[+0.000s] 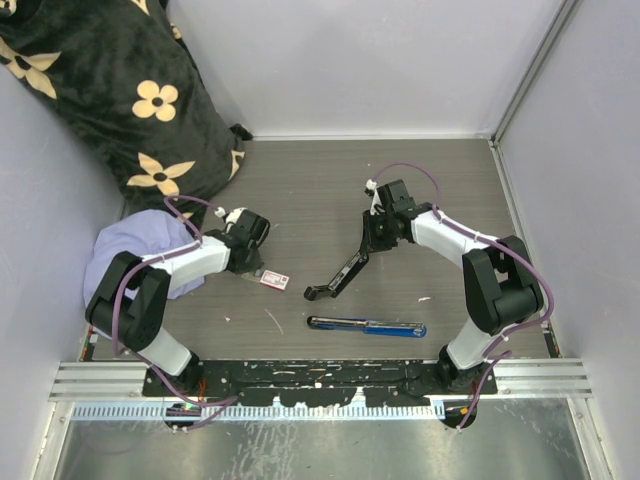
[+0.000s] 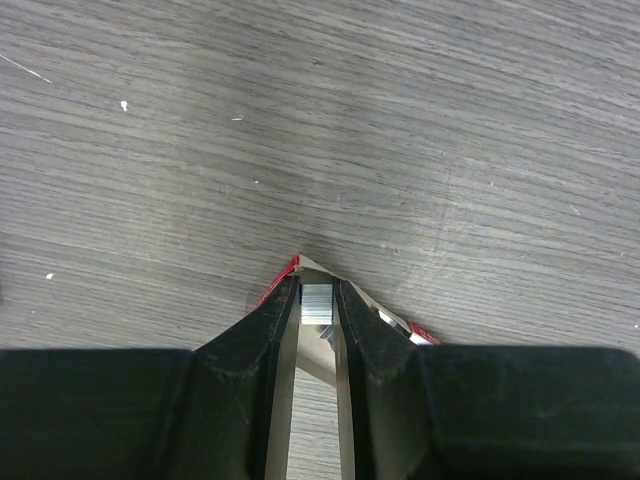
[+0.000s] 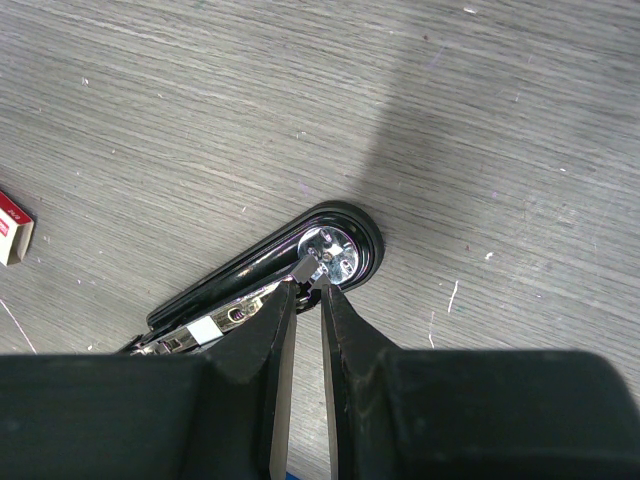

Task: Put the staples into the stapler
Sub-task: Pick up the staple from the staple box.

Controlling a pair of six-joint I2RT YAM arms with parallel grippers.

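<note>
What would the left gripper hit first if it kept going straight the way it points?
Probably the box, just beneath the left gripper, whose tips pinch a staple strip; the table lies right below.

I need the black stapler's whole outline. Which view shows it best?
Top external: the black stapler shows end to end, opened. Right wrist catches only its rounded end and some metal rail; left wrist shows none of it.

black floral cushion (image 1: pixel 110 90) | lavender cloth (image 1: pixel 132 245) | grey wood-grain table (image 1: pixel 320 190)
</note>
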